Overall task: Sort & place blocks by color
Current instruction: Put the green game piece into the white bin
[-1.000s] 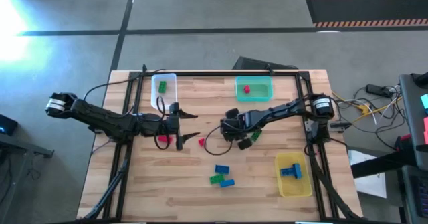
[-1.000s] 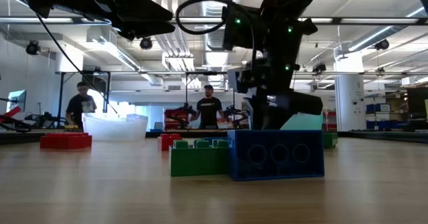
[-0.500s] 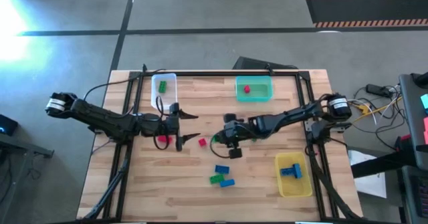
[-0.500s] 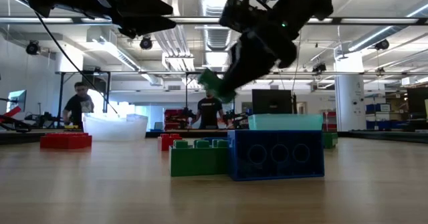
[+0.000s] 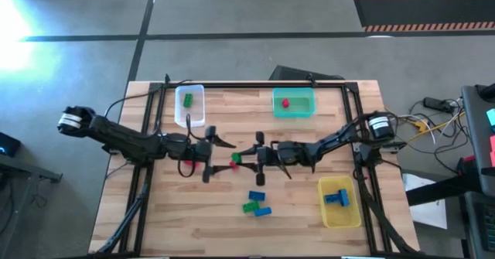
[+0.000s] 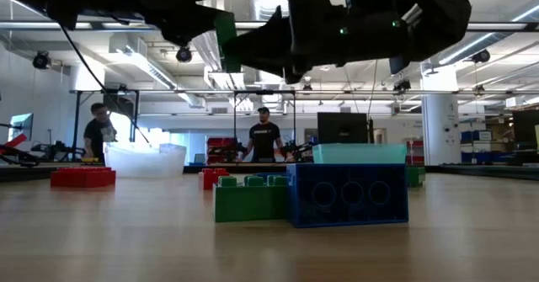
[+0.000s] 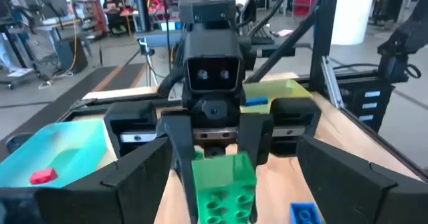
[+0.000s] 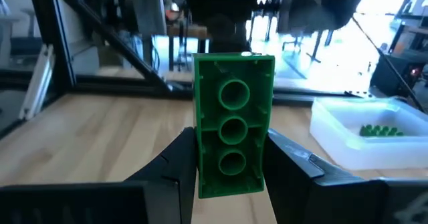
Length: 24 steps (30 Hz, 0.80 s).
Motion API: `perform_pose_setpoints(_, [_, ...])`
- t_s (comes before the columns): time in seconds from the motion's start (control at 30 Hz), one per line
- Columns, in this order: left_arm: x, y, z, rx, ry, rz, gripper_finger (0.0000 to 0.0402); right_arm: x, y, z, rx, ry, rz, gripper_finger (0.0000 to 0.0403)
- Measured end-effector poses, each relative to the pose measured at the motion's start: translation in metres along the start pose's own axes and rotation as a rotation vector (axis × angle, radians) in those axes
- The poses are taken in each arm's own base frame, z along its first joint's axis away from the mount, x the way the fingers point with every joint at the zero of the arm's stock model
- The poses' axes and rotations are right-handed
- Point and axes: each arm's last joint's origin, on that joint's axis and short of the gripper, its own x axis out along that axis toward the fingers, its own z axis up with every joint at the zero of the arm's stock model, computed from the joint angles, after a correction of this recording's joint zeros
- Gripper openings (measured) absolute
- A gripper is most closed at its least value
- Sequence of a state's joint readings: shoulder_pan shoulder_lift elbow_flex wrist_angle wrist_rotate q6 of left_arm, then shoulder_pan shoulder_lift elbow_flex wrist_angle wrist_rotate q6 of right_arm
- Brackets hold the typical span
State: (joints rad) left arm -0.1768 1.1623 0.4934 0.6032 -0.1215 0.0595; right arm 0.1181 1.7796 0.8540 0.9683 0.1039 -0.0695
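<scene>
My right gripper [image 5: 243, 158] hovers over the table's middle, pointing level toward the left, and is shut on a green block [image 5: 237, 158]. In the low view the green block [image 6: 225, 42] is high above the table. My left gripper [image 5: 217, 155] faces it from the left, open; in the left wrist view the green block [image 7: 223, 184] shows between my left fingers, apart from them. Two blue blocks [image 5: 256, 195] and a green one [image 5: 249, 206] lie on the table nearer the front. Two red blocks [image 5: 188, 163] lie below the grippers. My right gripper pinches the green block between its two fingers, one on each long side near its back end [image 8: 231, 174]. The fingers come level from the table's right and lie along the block. The block sticks out ahead of the fingertips, lifted clear of the table.
The clear bin [image 5: 190, 117] at the far left holds a green block [image 5: 187, 100]. The teal bin [image 5: 303, 108] at the far middle holds a red block [image 5: 285, 102]. The yellow bin [image 5: 340, 214] at the near right holds a blue block [image 5: 336, 197]. People stand in the room behind.
My right gripper has risen from the table with the green block, carried it toward the table's left and tipped from pointing down to level, facing my left gripper. The block is now lifted clear and high. My left gripper has shifted slightly toward the right.
</scene>
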Motion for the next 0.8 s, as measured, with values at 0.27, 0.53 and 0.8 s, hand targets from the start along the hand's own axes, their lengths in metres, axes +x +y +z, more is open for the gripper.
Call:
perform_pose_setpoints(0.27, [0.012,-0.002,-0.010,0.006,-0.007,0.013,0.0302,0.010,0.001,0.001,0.002,-0.024,-0.003,0.0122])
perform_pose_setpoints(0.53, [0.017,-0.003,-0.013,0.041,-0.036,0.018,0.0296,0.013,0.001,0.005,-0.016,-0.037,-0.004,0.0122])
perform_pose_setpoints(0.8, [0.017,-0.002,-0.012,0.051,-0.041,0.021,0.0200,0.012,0.001,0.005,-0.015,-0.036,-0.003,0.0122])
